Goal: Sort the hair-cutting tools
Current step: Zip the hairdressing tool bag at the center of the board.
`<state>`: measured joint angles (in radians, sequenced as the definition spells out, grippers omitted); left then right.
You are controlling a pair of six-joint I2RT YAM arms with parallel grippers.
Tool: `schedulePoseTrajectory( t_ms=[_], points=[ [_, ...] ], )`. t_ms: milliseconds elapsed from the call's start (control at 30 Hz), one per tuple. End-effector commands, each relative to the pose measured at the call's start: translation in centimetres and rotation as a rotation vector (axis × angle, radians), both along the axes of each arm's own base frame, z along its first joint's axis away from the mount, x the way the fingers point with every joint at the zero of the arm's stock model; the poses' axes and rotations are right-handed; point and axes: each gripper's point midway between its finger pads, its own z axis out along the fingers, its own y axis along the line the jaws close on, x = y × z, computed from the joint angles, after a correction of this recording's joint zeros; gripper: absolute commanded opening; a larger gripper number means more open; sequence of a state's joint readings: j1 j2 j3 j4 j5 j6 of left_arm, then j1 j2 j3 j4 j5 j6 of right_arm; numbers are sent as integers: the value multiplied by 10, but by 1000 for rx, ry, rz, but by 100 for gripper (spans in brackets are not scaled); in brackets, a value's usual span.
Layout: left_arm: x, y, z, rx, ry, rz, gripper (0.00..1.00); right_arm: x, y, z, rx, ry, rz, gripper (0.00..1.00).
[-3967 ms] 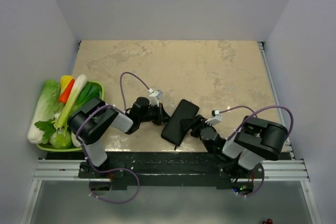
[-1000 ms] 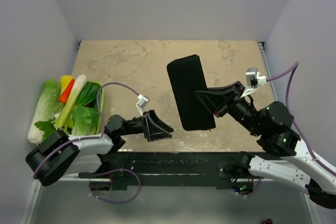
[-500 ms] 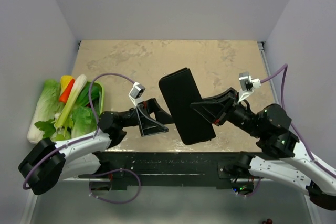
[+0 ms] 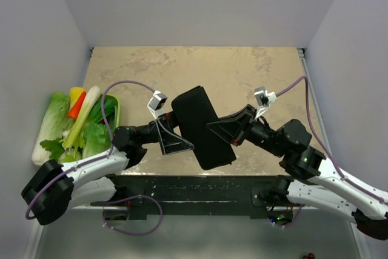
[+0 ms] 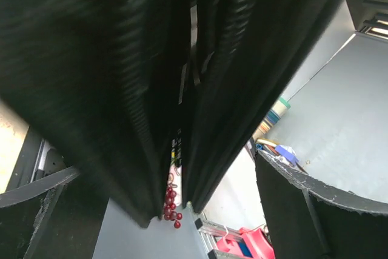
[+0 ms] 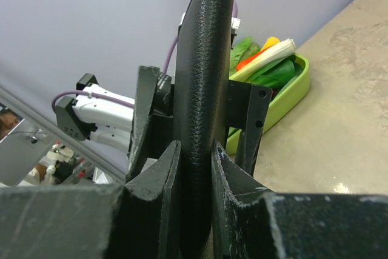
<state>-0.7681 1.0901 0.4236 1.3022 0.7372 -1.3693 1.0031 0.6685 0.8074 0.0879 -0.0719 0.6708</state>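
Mid-frame, the right end effector (image 4: 223, 130) pinches a black folding fabric case (image 4: 195, 116) above the bench (image 4: 254, 71); the left end effector (image 4: 179, 133), spread wide, straddles it.

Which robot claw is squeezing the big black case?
The right claw: it pinches the black case tight. The left claw is wide open around the case's edge, not squeezing it.

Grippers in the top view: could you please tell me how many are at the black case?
2. The right gripper is shut on one long edge of the black folding case; the left gripper stands open, straddling the opposite edge. None seems hidden.
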Motion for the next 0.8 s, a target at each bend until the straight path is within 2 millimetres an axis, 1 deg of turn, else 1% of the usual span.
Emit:
schedulePoseTrajectory(
  t_ms=[0,167,200,267,300,400,467,500,533,567,600,633,667,700,733,767],
  points=[
    [-65,60,82,-452,-465,-15,99,0,-9,46,170,-80,-25,0],
    [-61,57,81,-441,-451,-7,99,6,-7,40,175,-82,-53,0],
    [-58,55,80,-428,-447,0,90,8,-8,37,172,-82,-58,0],
    [-56,50,78,-405,-450,-4,76,7,-7,37,170,-85,-57,0],
    [-55,49,77,-400,-449,-3,61,7,-7,37,165,-88,-56,0],
    [-52,45,76,-382,-444,-8,39,5,-7,36,155,-93,-50,0],
    [-50,43,76,-373,-438,-6,33,4,-5,35,140,-99,-39,0],
    [-49,42,76,-365,-440,-4,21,2,-5,36,139,-105,-30,0],
    [-49,40,76,-357,-439,-9,15,1,-4,34,126,-107,-23,0],
    [-48,39,76,-350,-441,-10,11,1,-3,33,113,-114,-18,0],
    [-47,36,77,-335,-441,-13,7,-1,-3,38,94,-146,-16,0],
    [-48,35,75,-317,-448,-26,7,-3,-1,30,39,-144,2,0],
    [-48,33,76,-304,-453,-32,6,-1,2,26,6,-149,5,11],
    [-47,29,75,-266,-456,-46,6,-4,0,32,-11,-185,9,18],
    [-46,26,73,-243,-454,-51,6,-6,2,24,-54,-183,29,26],
    [-46,25,74,-231,-467,-49,6,-7,3,22,-76,-188,37,39]
  ],
)
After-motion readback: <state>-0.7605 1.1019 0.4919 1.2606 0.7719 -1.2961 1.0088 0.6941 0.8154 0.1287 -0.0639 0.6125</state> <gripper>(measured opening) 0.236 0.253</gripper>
